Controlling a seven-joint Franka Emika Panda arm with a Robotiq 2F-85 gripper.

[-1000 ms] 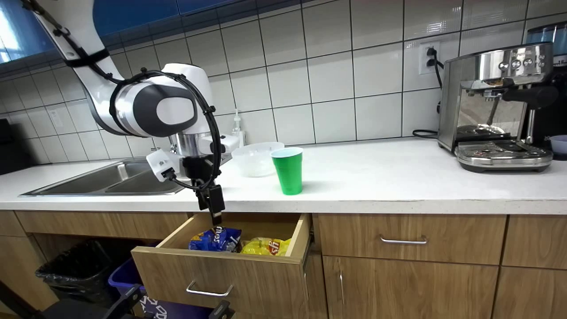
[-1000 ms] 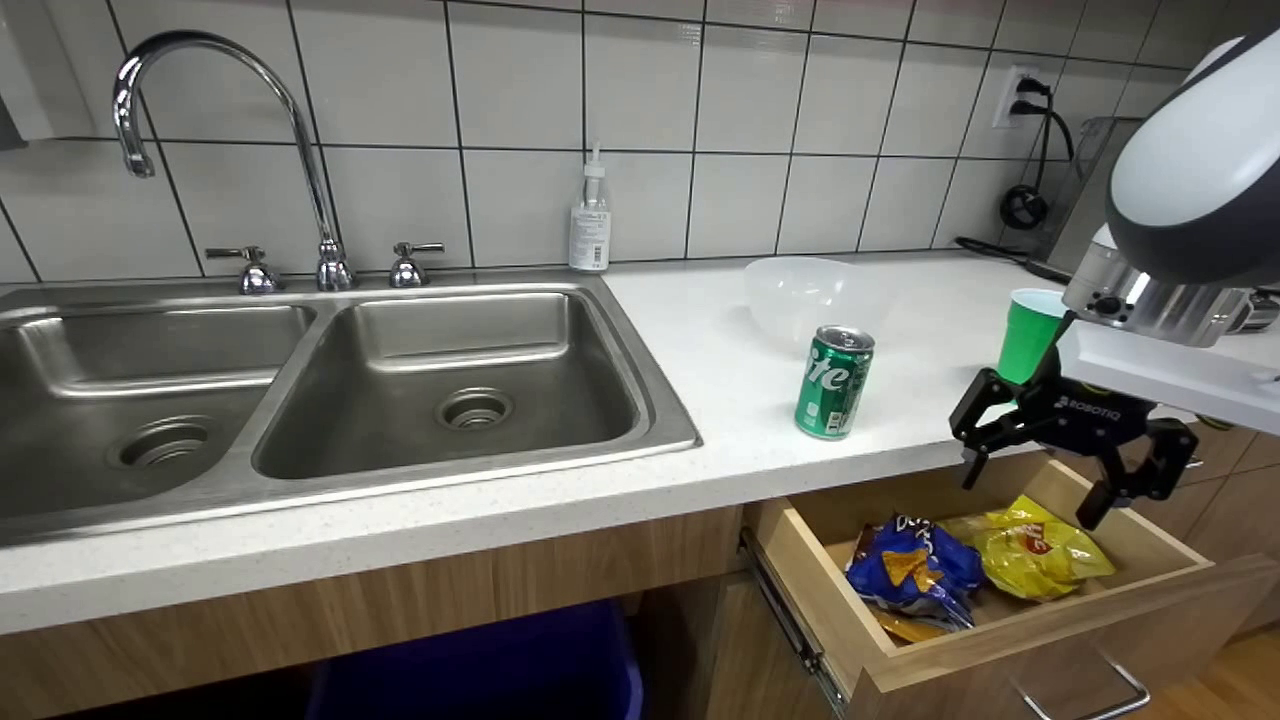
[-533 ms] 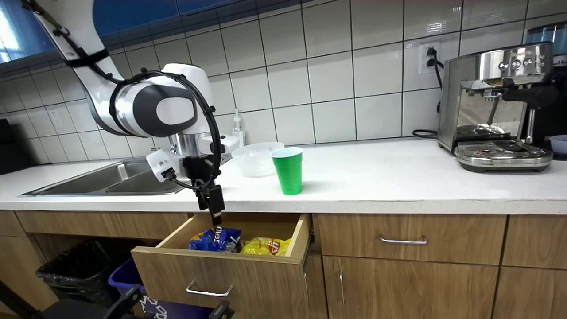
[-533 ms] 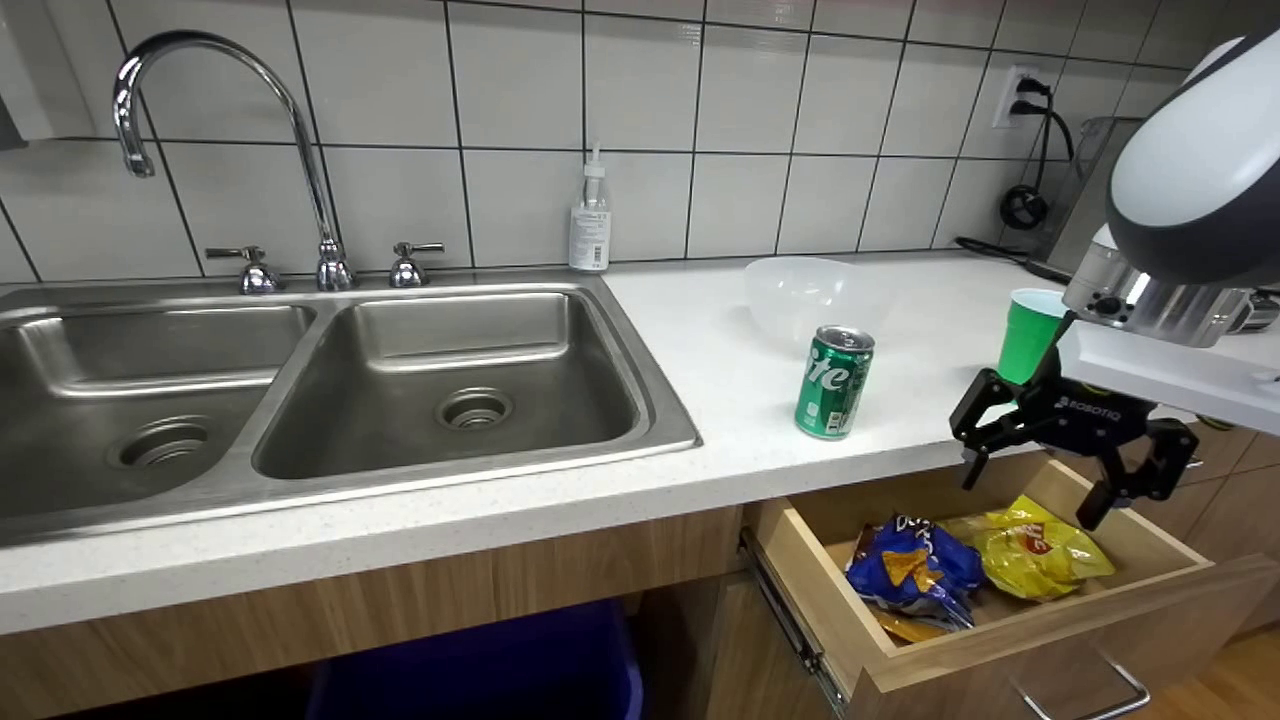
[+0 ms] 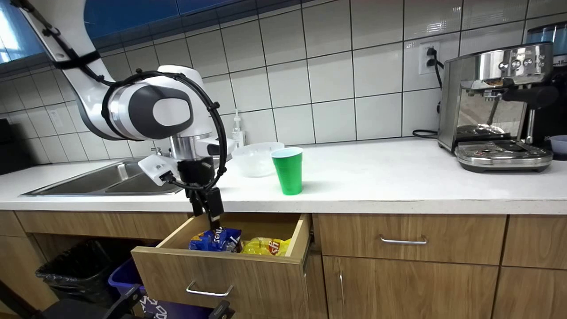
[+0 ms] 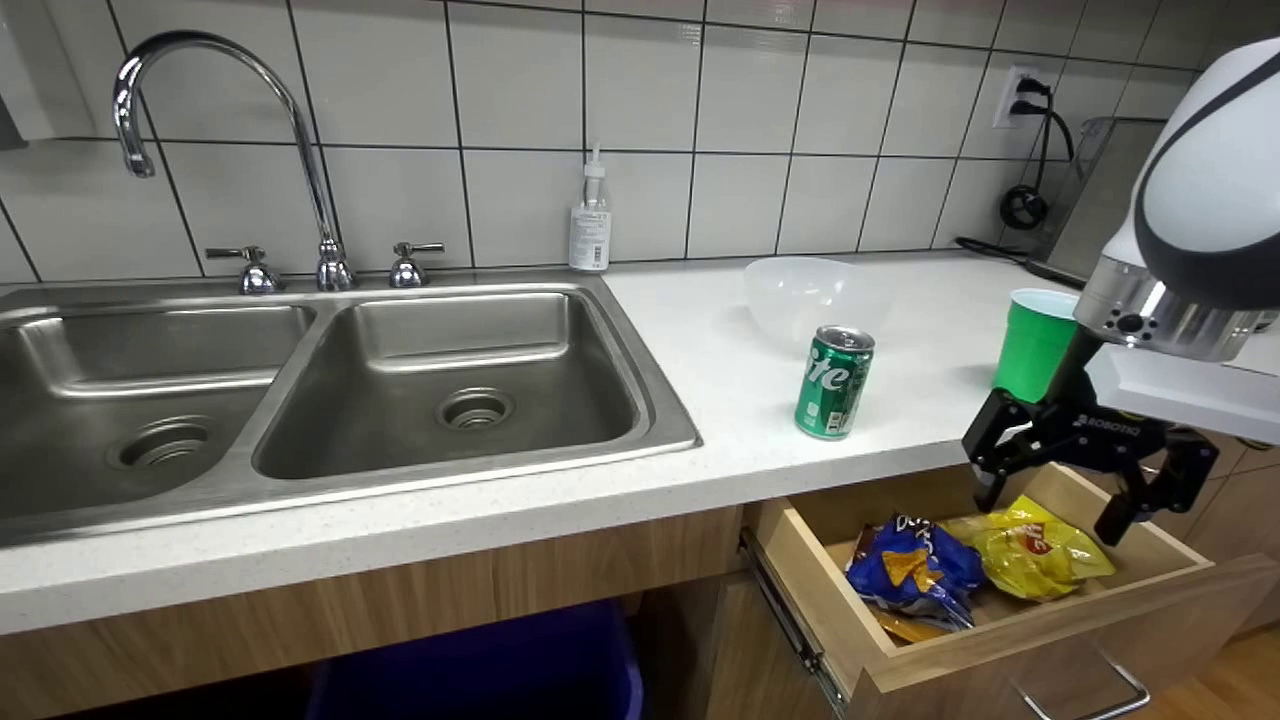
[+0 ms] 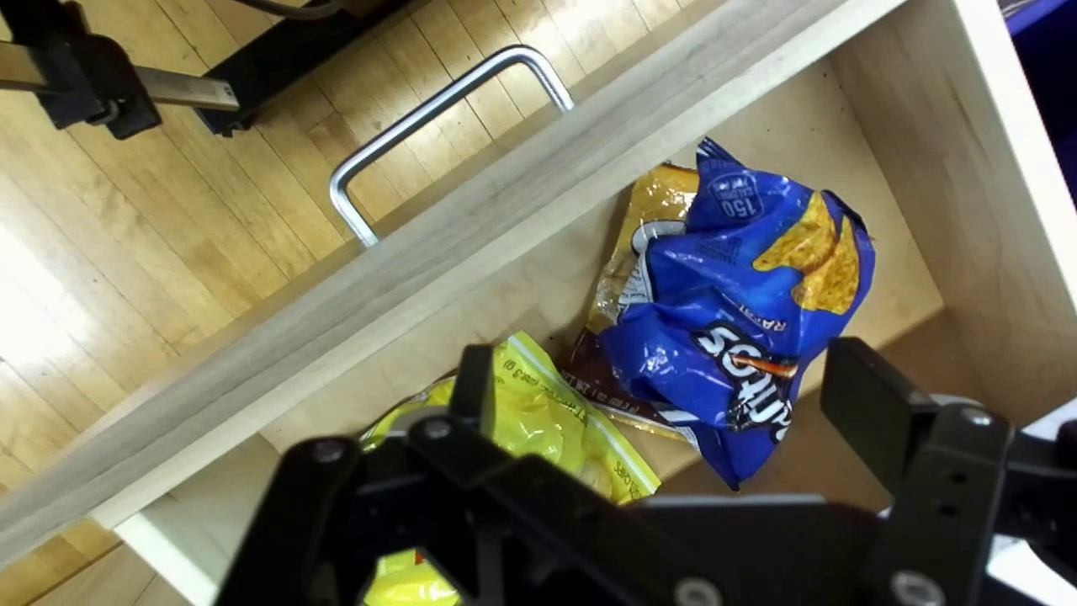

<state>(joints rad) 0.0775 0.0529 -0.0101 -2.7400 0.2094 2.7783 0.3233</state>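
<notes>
A Robotiq gripper [image 6: 1048, 513] hovers over an open kitchen drawer [image 5: 261, 280] — its fingers [image 7: 867, 404] spread wide. Inside, a blue Doritos bag [image 7: 732, 295] lies atop a gold-and-brown packet [image 7: 660, 194], beside a yellow chip bag [image 6: 1040, 556]

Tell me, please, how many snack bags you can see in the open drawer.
3: a blue Doritos bag, a gold-and-brown bag partly beneath it, and a yellow chip bag beside them. Others may be hidden underneath.
</notes>
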